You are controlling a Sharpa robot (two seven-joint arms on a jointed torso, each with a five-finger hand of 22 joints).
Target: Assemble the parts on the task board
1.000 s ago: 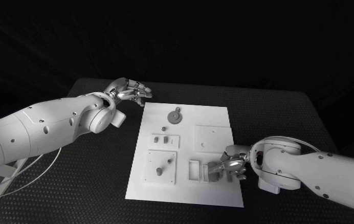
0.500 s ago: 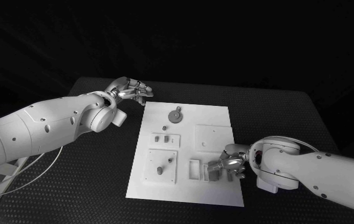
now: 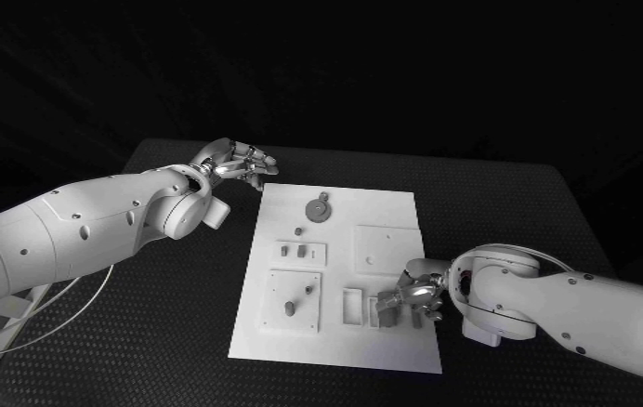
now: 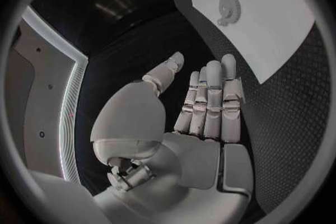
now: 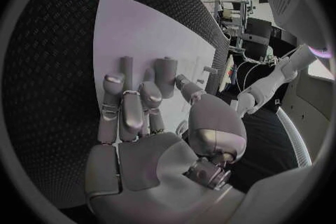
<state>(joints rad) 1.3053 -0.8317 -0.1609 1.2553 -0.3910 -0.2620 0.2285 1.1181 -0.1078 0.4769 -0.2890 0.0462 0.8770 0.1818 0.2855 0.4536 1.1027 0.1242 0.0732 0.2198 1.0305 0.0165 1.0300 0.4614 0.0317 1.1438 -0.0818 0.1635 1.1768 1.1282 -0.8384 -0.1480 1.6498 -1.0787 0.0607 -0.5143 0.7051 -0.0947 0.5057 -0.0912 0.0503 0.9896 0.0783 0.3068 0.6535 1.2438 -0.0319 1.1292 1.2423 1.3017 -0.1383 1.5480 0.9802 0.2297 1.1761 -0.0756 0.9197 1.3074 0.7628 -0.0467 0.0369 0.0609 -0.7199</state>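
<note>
The white task board lies mid-table. On it are a grey gear, a small plate with pegs, a larger plate with grey pieces, and rectangular frames. My right hand is at the board's near right side, its fingers reaching toward a grey part by the frames. In the right wrist view that hand hovers with straight fingers over the board, its palm empty. My left hand hovers off the board's far left corner, fingers straight, holding nothing.
A square raised plate sits just beyond my right hand. The gear and the board lie ahead of my left fingers. Black textured table surrounds the board on all sides.
My right hand has crept slightly left, further over the board toward the frames. The left hand has barely moved.
</note>
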